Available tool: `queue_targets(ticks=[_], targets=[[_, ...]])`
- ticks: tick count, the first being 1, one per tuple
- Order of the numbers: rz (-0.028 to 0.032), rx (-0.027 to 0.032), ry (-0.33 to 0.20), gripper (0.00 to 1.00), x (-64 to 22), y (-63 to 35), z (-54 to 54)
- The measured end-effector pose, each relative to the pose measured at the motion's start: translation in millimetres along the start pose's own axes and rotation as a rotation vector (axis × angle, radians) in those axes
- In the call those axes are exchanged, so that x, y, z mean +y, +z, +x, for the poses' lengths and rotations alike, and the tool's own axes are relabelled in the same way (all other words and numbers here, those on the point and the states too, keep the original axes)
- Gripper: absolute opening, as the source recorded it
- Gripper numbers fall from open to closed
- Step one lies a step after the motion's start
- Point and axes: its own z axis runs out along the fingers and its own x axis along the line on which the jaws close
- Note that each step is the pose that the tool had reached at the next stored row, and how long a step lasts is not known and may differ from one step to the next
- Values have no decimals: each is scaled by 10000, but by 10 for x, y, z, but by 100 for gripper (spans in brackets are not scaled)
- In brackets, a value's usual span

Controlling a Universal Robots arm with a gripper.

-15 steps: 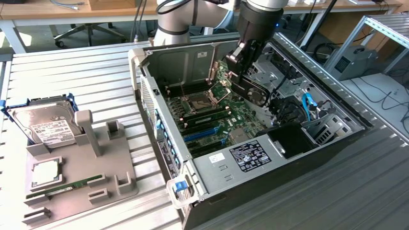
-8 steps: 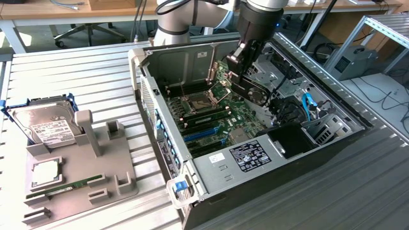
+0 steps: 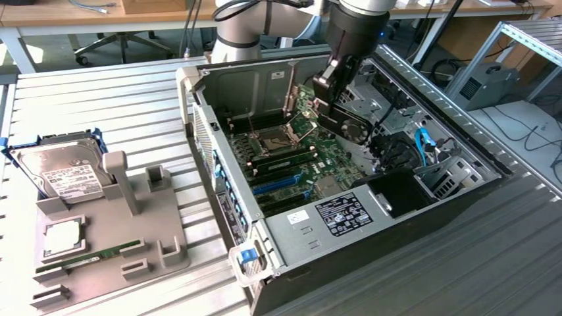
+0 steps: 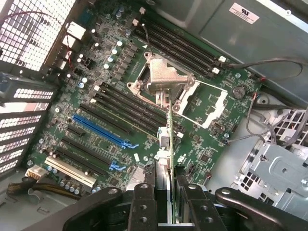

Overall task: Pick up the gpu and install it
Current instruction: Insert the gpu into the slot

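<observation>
The gpu (image 3: pixel 349 124) is clamped edge-on in the gripper (image 4: pixel 166 182) jaws above the motherboard (image 4: pixel 96 96); if tilted, the blue slot (image 4: pixel 101 131) could be missed and components scraped.

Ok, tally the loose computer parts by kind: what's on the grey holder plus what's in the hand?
gpu, gripped in the hand: 1
hard drive: 1
memory stick: 1
square silvery chip: 1
Total: 4
</observation>
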Motion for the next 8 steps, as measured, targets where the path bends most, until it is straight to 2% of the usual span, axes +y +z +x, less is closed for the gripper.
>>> queue_targets(ticks=[8], targets=[[-13, -1, -463, 27, 0, 0, 0]])
